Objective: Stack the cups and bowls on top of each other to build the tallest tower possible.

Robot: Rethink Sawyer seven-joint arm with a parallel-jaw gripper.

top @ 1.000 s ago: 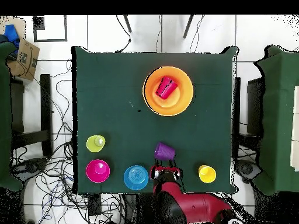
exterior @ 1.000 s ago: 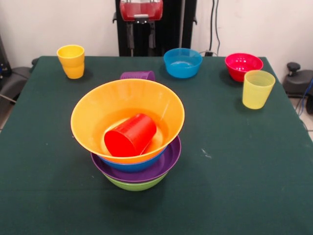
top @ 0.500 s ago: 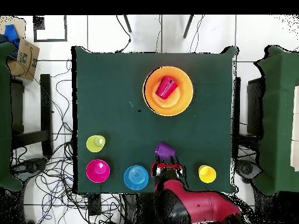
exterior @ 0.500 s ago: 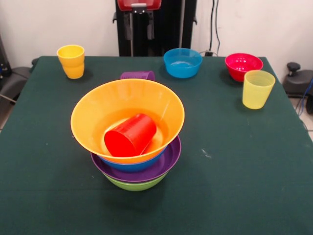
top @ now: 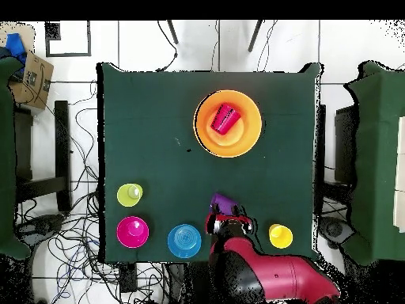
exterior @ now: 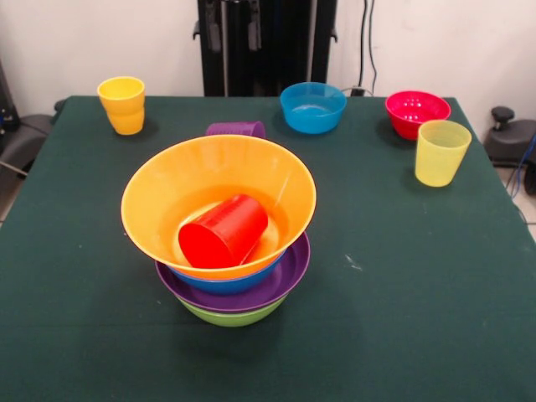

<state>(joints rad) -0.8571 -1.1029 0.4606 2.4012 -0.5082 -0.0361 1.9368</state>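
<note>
The tower stands mid-table: a green bowl [exterior: 234, 316], a purple bowl [exterior: 289, 276], a blue bowl [exterior: 226, 283] and the wide orange bowl [exterior: 167, 180] on top. A red cup [exterior: 224, 230] lies on its side inside the orange bowl [top: 247, 134]. A purple cup [exterior: 236, 130] lies on its side behind the tower, mostly hidden. An orange-yellow cup [exterior: 122, 105], a small blue bowl [exterior: 313, 107], a red-pink bowl [exterior: 416, 113] and a pale yellow cup [exterior: 440, 152] stand along the far side. My gripper [exterior: 231, 27] is high at the top edge, open and empty. In the overhead view my gripper [top: 229, 227] overlaps the purple cup [top: 221, 203].
The green table [exterior: 419, 293] ends close behind the far row of cups and bowls. The black pedestal [exterior: 285, 50] rises behind it. Chairs [top: 39, 166] flank the table, with cables on the floor and a cardboard box [top: 32, 75] in a corner.
My gripper has risen: its red body has left the front view and only the finger tips show. In the overhead view the arm has shifted slightly over the purple cup. No object moved.
</note>
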